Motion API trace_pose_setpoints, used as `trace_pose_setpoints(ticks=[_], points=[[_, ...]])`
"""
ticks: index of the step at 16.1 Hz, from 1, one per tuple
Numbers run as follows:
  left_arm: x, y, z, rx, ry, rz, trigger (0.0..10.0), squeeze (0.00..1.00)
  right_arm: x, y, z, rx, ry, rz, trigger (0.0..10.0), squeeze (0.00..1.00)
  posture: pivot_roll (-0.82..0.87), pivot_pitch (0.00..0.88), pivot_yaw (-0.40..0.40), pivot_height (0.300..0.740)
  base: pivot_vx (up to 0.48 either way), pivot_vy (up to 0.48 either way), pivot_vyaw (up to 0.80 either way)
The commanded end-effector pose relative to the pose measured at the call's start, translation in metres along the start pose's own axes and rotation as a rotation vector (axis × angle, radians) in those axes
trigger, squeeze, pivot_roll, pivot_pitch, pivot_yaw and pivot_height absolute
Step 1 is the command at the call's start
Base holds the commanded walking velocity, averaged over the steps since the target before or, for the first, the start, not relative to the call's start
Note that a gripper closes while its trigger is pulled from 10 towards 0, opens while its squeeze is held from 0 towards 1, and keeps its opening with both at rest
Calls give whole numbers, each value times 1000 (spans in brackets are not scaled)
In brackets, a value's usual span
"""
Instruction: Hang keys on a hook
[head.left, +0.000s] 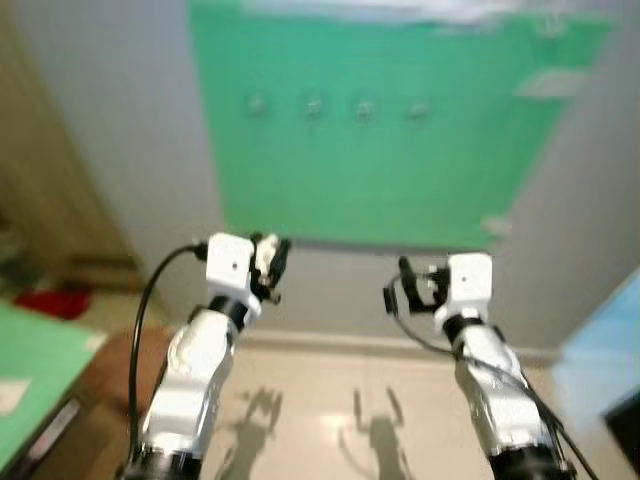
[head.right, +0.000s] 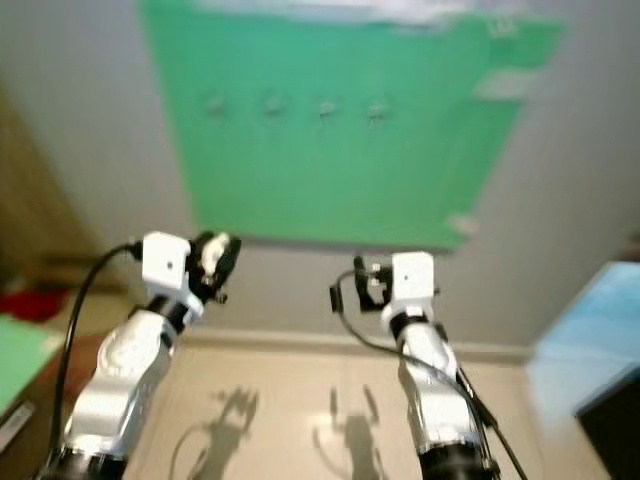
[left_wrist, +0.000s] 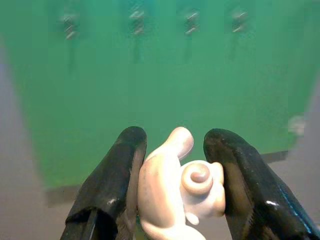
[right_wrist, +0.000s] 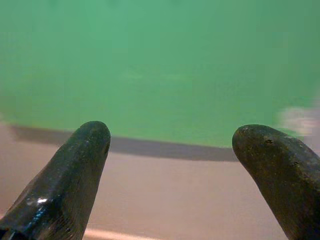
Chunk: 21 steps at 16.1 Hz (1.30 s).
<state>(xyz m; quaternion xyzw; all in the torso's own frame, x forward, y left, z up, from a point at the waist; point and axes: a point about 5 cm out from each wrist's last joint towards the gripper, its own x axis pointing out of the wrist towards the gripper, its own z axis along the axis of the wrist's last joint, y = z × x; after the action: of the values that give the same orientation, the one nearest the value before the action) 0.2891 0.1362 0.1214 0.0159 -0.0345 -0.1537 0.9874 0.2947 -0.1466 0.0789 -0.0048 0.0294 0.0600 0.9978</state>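
A green board hangs on the grey wall ahead, with a row of several small metal hooks near its top. My left gripper is raised below the board's lower left corner. It is shut on a white figure-shaped key charm, which sits between the black fingers in the left wrist view, where the hooks stand higher up. The keys themselves are hidden. My right gripper is held up under the board's lower edge, open with nothing in it.
The view is blurred. A brown door or cabinet stands at the left, with a red thing at its foot. A green surface lies at the lower left and a light blue one at the right. Beige floor lies below.
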Motion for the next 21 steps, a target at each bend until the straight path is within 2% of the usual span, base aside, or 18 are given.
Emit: trace_pose_setpoints(ticks=[1, 6, 11, 13, 16, 18, 19, 21], points=[[-1, 8, 4, 16, -13, 27, 0, 0, 3, 9, 5, -5, -21, 20, 10000, 0, -48, 0, 34, 740, 0, 0, 0], [3, 12, 8, 41, -25, 43, 0, 0, 3, 9, 5, -12, -17, 22, 10000, 0, -44, 0, 32, 740, 0, 0, 0], [19, 22, 24, 79, -51, 63, 0, 0, 3, 11, 3, -17, -8, 29, 10000, 0, -46, 0, 33, 740, 0, 0, 0], [21, 21, 27, 78, -60, 56, 0, 0, 4, 11, 4, -16, -5, 30, 10000, 0, -49, 0, 34, 740, 0, 0, 0], [23, 16, 32, 77, -83, 35, 0, 0, 4, 11, 3, -17, -1, 35, 10000, 0, -50, 0, 37, 740, 421, 0, 0], [24, 9, 41, 64, -112, -12, 0, 0, 3, 15, 2, -36, 11, 56, 10000, 0, -48, 0, 37, 740, 472, 0, 0], [24, 9, 46, 24, -128, -5, 0, 0, 4, 21, 5, -51, 4, 93, 10000, 0, -48, 0, 39, 740, 345, 0, 0], [25, 10, 52, 22, -141, -5, 0, 0, 4, 34, 14, -45, -18, 188, 10000, 0, -48, 0, 38, 740, 0, 0, 0]])
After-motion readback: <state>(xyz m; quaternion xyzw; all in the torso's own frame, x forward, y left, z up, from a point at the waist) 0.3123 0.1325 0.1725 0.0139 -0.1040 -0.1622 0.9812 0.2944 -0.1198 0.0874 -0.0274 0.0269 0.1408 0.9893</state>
